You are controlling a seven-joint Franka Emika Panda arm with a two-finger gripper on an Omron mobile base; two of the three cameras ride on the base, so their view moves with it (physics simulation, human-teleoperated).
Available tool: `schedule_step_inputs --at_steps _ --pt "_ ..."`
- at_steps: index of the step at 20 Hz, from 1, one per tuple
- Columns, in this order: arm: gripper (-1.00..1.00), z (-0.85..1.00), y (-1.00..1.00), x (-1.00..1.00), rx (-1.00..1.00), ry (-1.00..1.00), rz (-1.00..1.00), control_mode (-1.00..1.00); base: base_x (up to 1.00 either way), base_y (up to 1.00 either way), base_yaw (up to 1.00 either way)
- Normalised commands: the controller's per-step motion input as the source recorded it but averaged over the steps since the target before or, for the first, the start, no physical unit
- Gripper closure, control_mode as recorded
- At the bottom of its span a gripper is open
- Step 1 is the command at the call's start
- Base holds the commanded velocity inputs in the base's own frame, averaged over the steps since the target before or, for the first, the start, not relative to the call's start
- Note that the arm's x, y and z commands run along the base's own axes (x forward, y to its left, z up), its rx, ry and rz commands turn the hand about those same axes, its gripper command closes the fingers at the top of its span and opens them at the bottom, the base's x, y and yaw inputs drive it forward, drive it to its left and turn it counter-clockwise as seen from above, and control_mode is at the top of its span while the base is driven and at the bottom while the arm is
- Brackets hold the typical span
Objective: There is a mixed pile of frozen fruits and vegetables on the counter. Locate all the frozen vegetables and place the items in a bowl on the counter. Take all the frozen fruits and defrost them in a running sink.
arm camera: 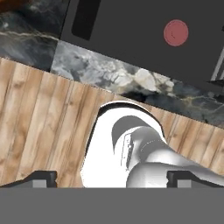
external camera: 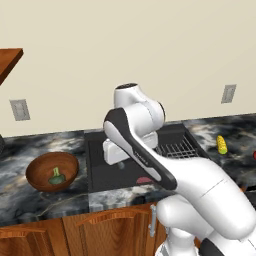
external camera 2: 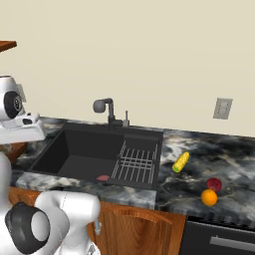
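tool point(arm camera: 112, 178) spread wide, nothing between its tips; it hangs over the near edge of the sink point(external camera 2: 74, 149), camera looking down past the arm at wooden floor, a strip of bench point(arm camera: 109, 74) and the black basin with its flat pinkish-red patch point(arm camera: 176, 32). in the left base view the hand sits above the basin's left half, close to the bowl side. bowl point(external camera: 35, 170) on the bench left of the sink, with the dark green piece point(external camera: 56, 176) already lying inside it. everything not yet sorted lies the other way: across the basin and its wire rack point(external camera 2: 137, 164), on the bench to the right. nearest the robot there, the orange ball point(external camera 2: 209, 197); just behind it and almost touching, the red ball point(external camera 2: 214, 184). farther back and closer to the rack, the corn cob point(external camera 2: 181, 162), long axis slanting from near-left, where its green end points, to far-right. judgement: one vegetable done, corn and both fruits left; next reach has to swing right over the sink, and for the corn the tool would want to close across the cob's slant, not along it.
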Motion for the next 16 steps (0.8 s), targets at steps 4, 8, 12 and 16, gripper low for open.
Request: schedule_step_inputs --at_steps 4,8,12,16 --pt "-1.0 0.0 -0.85 -0.18 -0.05 0.0 -0.13 -1.0 0.0 0.0 0.0" --pt "-1.0 0.0 -0.79 0.09 -0.02 0.0 -0.05 -1.0 0.0 0.0 0.0" --pt "-1.0 0.0 -0.79 0.13 0.0 0.0 -0.05 -1.0 0.0 0.0 0.0" --pt "-1.0 -0.01 -0.85 0.13 0.0 0.02 -0.16 -1.0 0.0 0.0 0.0"
